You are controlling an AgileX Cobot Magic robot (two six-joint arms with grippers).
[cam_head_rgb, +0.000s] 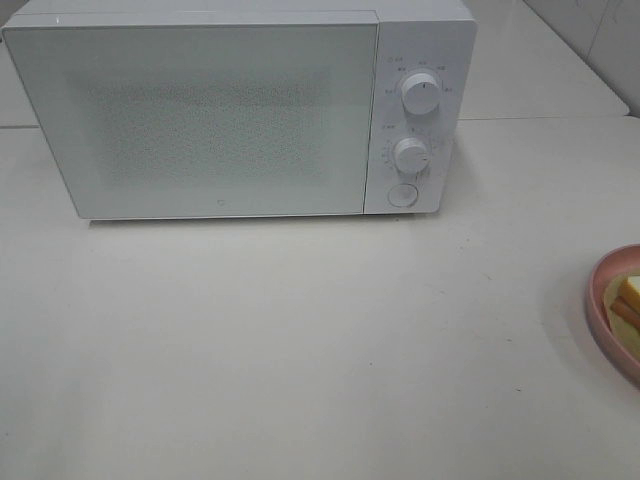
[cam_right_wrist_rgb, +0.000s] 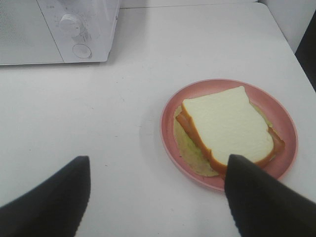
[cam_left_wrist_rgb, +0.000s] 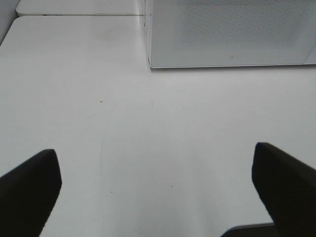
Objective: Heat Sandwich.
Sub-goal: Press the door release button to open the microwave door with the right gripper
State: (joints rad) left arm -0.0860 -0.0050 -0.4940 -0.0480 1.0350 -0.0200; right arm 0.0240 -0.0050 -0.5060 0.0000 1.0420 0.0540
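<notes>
The sandwich (cam_right_wrist_rgb: pixel 227 127), white bread with orange-brown crust and filling, lies on a round pink plate (cam_right_wrist_rgb: pixel 170 113); in the exterior high view only a sliver of the sandwich (cam_head_rgb: pixel 629 305) and the plate (cam_head_rgb: pixel 598 300) shows at the right edge. A white microwave (cam_head_rgb: pixel 200 110) stands at the back with its door shut. My right gripper (cam_right_wrist_rgb: pixel 158 197) hovers open above the table just short of the plate, one finger (cam_right_wrist_rgb: pixel 261 202) overlapping the plate's near rim. My left gripper (cam_left_wrist_rgb: pixel 155 190) is open over bare table in front of the microwave (cam_left_wrist_rgb: pixel 227 34). Neither arm shows in the exterior high view.
The microwave has two knobs (cam_head_rgb: pixel 420 93) (cam_head_rgb: pixel 411 154) and a round button (cam_head_rgb: pixel 402 194) on its right panel. A seam between tables (cam_head_rgb: pixel 540 118) runs behind the microwave. The white tabletop (cam_head_rgb: pixel 300 340) stretches in front.
</notes>
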